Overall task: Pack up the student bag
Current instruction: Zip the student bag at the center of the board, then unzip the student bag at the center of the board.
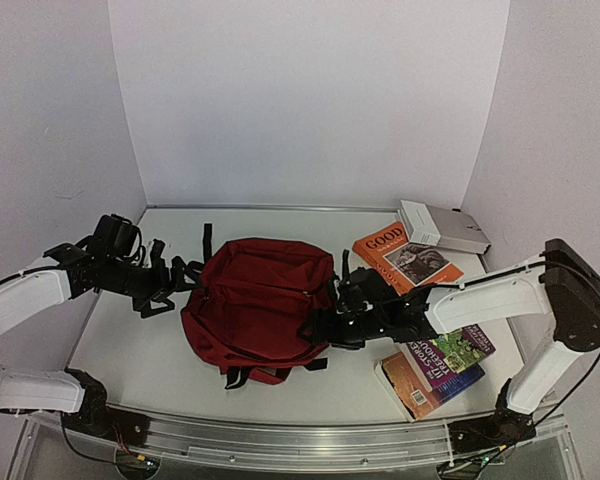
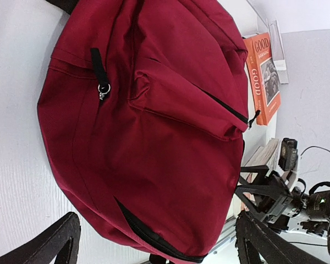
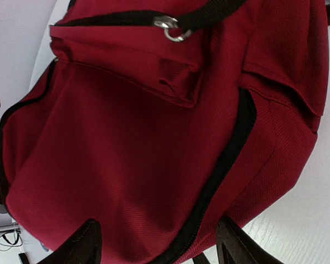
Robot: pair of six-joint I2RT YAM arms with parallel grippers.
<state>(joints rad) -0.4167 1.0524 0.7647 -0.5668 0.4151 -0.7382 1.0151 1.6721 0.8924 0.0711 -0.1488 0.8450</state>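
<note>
Left tool [image 2: 158,220], jaws spread wide and empty, faces the student bag [image 2: 154,137] from its left flank. Its dark fingers [image 2: 60,242] frame the red fabric, and no contact is evident in the wrist view. Right tool [image 3: 159,223], likewise apart and holding nothing, hangs close to the opposite flank, just beside the black main zip [image 3: 225,159].

The bag lies slumped at the middle of the table [image 1: 330,398], between the two tools. The main zip and the front pocket [image 2: 192,104] both appear closed. A ringed zip pull [image 2: 103,91] rests on the upper face, well apart from either tool.

Principal hazards, as judged from this arrangement:

- **Missed pull:** a closing tool may pinch loose cloth rather than the small pull, because the soft shell bunches under any pressure.
- **Sliding bag:** the bag may slide on the smooth table if one tool tugs while the other does not brace it.
- **Snagged fingers:** the black straps [image 1: 243,376] trail at the near edge and could catch a finger.
- **Disturbed books:** the right arm passes near the stacked paperbacks [image 1: 440,368] and the orange book [image 1: 385,250], so a sweeping motion could push them toward the table edge.
- **Blocked packing:** with the compartment shut, any book brought over has nowhere to enter.
</note>
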